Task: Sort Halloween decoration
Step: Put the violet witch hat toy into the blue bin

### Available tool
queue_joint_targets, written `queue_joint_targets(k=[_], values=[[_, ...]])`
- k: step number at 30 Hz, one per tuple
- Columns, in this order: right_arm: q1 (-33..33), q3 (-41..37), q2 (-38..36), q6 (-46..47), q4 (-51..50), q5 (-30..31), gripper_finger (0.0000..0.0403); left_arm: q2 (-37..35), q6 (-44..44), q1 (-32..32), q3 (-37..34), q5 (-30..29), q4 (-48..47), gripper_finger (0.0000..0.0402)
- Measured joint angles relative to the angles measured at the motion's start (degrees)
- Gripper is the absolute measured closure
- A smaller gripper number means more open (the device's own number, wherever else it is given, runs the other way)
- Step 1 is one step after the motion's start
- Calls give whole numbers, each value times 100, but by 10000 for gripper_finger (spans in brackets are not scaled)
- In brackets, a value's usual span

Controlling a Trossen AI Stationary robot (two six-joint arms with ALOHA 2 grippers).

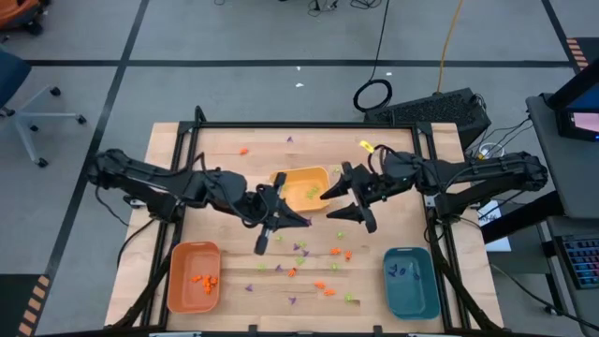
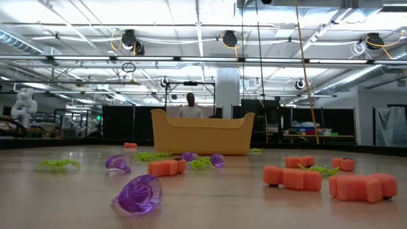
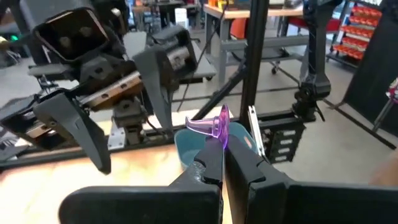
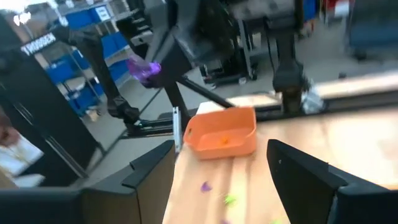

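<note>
The left claw hung above the middle of the worktop, clamped on 1 purple piece pinched between its fingertips. The right claw stood just beside the yellow tray on its right, jaws spread wide and holding nothing. The 2 claws faced each other and were near but apart. The remaining Halloween decoration, small orange, light green and purple pieces, lay scattered on the worktop, mostly in front of the yellow tray, between the orange tray at the front left and the teal tray at the front right. Several orange pieces lay in the orange tray, purple ones in the teal tray and green ones in the yellow tray. A person showed in the room behind the worktop.
</note>
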Motion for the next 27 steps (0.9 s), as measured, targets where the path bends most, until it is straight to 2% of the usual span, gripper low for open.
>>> queue_joint_targets(k=[4,10,18,22,27], values=[[0,0,1,-690,253,16,163,167,-36,77,0,106,282,401],[78,0,-19,-1247,673,-2,163,314,-164,160,0,465,531,401],[114,0,-19,-1076,832,-448,176,312,-5,359,0,899,822,401],[151,2,-19,-1206,1186,-456,196,373,-8,423,2,1332,1041,401],[155,4,-17,-1060,1220,-476,214,464,-17,443,5,1531,1208,401]])
